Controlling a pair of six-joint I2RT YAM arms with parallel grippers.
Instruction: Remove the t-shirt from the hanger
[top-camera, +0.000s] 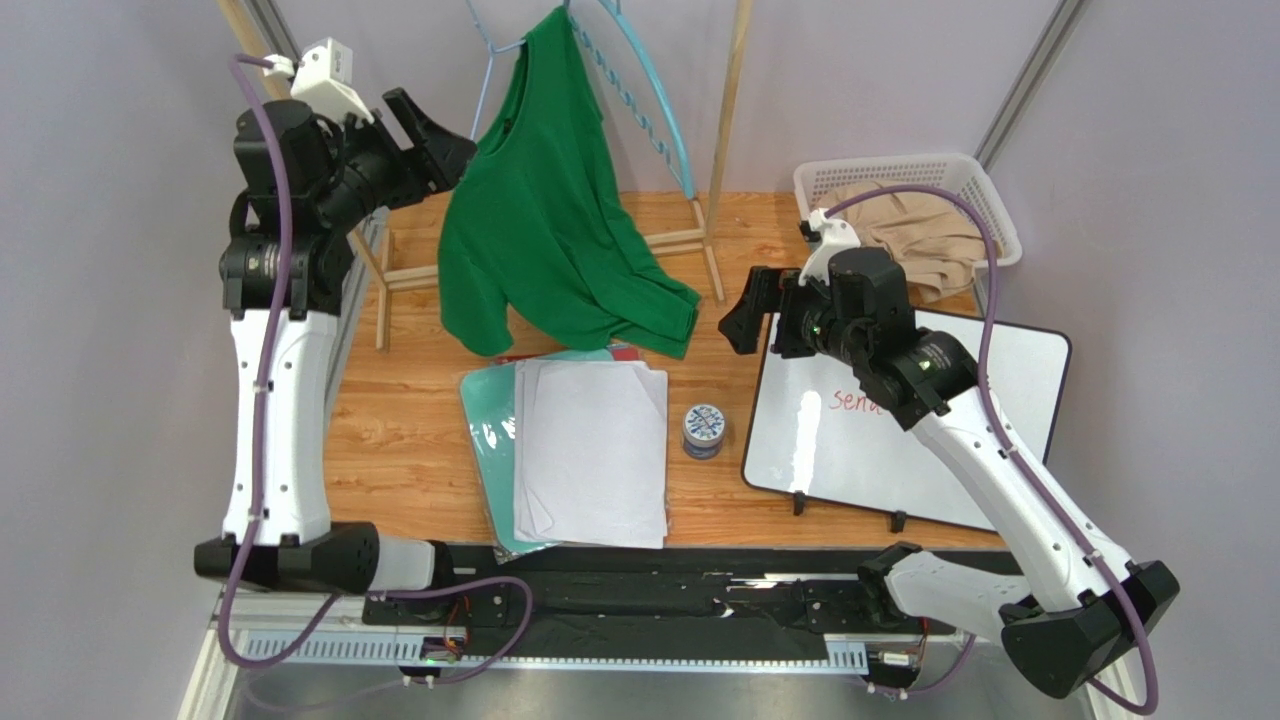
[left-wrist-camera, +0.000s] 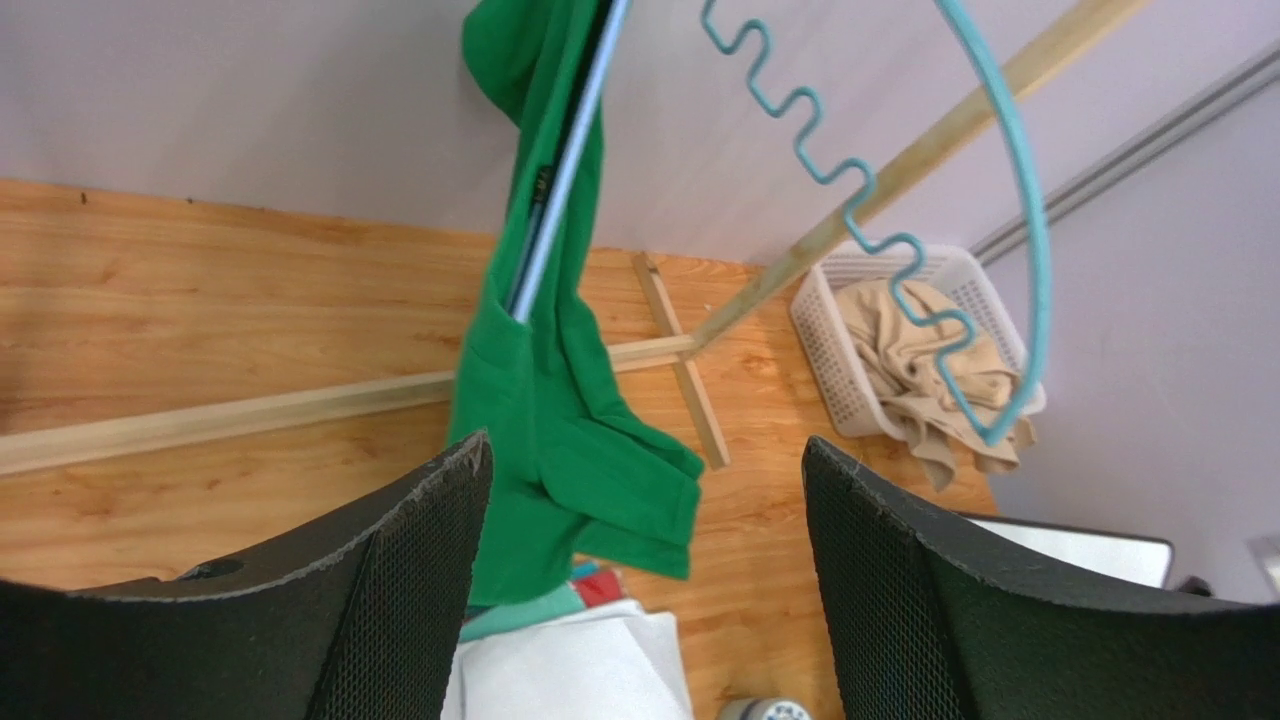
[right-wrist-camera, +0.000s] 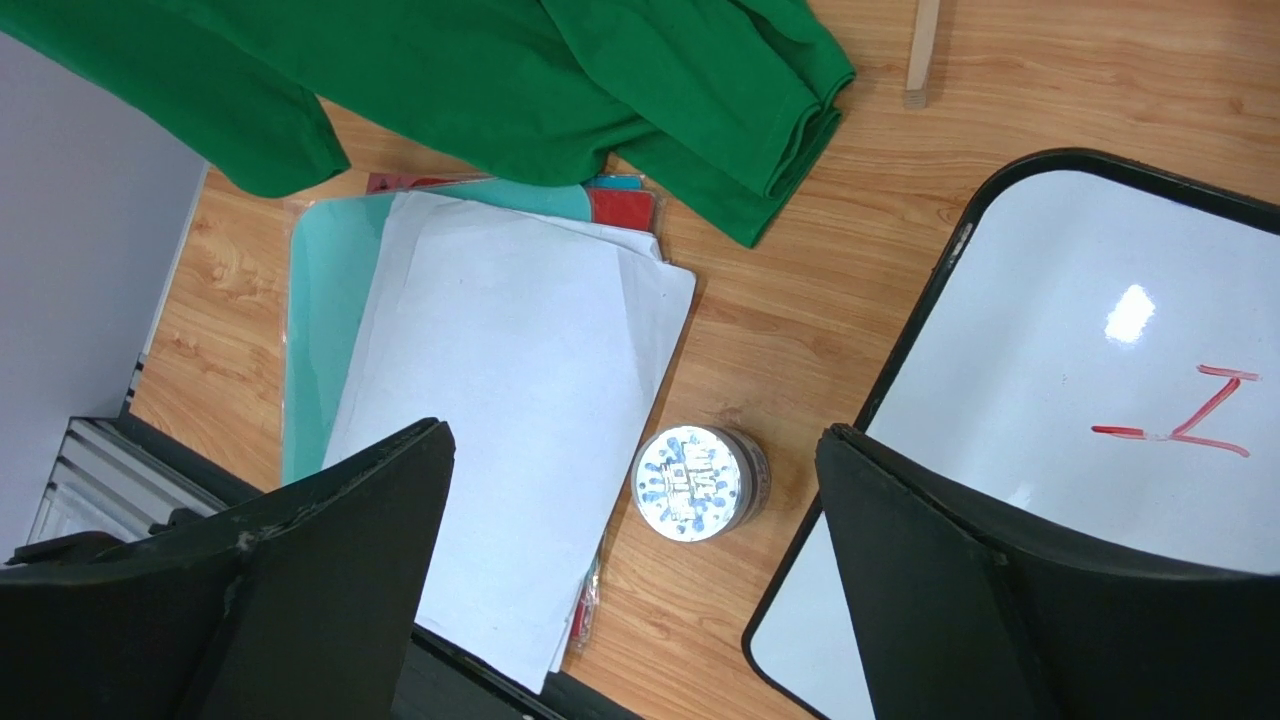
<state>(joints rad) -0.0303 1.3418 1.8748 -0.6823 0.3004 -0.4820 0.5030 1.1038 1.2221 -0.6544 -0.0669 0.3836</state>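
While the left gripper gapes wide and empty just left of the teal hanger, the green t-shirt drapes from that hanger, and the right gripper, likewise spread and empty, sits well off its lower right.

- The top external camera is looking down from behind the arms over the whole table.
- The left wrist camera is facing obliquely downward from high beside the hanger.
- The right wrist camera is looking straight down from nearer; all three are sharing the t-shirt.
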